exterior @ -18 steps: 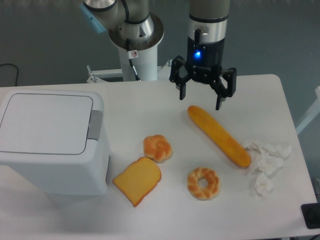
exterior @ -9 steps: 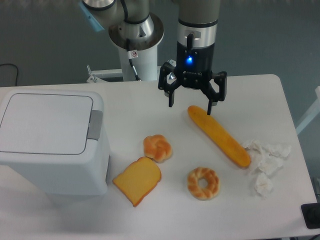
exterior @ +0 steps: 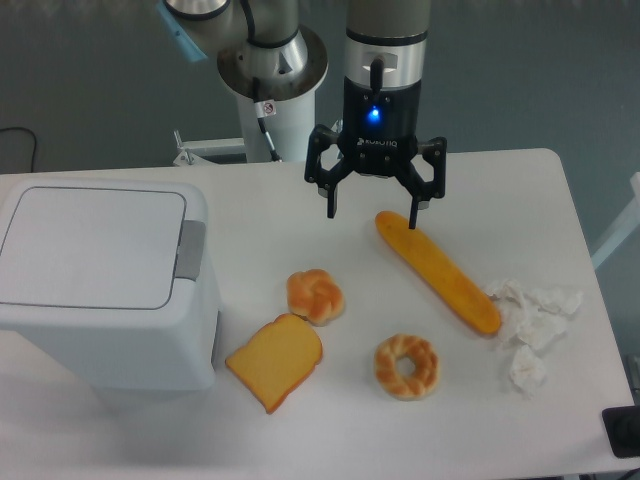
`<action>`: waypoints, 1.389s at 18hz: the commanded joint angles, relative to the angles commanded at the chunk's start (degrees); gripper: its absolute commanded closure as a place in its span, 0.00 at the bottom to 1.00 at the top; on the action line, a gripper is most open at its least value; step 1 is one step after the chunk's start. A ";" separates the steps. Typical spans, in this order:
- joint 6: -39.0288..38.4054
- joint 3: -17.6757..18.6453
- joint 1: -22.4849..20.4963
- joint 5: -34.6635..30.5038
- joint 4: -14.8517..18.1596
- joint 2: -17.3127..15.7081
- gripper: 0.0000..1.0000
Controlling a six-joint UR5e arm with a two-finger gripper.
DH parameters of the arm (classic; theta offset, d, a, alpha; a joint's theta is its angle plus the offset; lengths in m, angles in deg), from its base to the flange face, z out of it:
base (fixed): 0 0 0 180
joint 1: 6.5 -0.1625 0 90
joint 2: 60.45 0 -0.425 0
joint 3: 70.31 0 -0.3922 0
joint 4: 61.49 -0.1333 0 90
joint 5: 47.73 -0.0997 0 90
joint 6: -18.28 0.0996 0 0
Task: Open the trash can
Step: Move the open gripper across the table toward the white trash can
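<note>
Nearest the camera on the white worktop [exterior: 300,440] lie a slice of toast [exterior: 274,360] and a ring-shaped doughnut [exterior: 406,366], with crumpled tissue [exterior: 530,325] off to the right. Just behind them sit a small knotted bun [exterior: 315,296] and a long baguette [exterior: 437,270] running diagonally. The trash can [exterior: 100,285] stands at the left edge, lid flat and closed, its grey push tab [exterior: 190,249] on the lid's right side.

Farther back, the gripper [exterior: 371,208] hangs above the worktop with its jaws spread wide and holding nothing; 1 fingertip only lines up in view with the far end of the baguette, high above the table.

The trash can is well apart from the jaws, to their left and nearer the camera. My judgement: a low sideways sweep toward the tab could clip the baguette or bun, and pressing off the tab's centre might only shove the bin without releasing the lid.
</note>
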State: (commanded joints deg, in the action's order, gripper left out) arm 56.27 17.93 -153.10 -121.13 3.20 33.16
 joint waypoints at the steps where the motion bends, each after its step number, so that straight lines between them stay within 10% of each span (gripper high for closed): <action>1: -2.02 -0.17 0.00 1.32 0.00 0.17 0.00; 25: -18.91 -0.35 3.78 8.80 -2.28 2.72 0.00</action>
State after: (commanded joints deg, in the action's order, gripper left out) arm 37.35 17.58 -149.33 -112.33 0.92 35.88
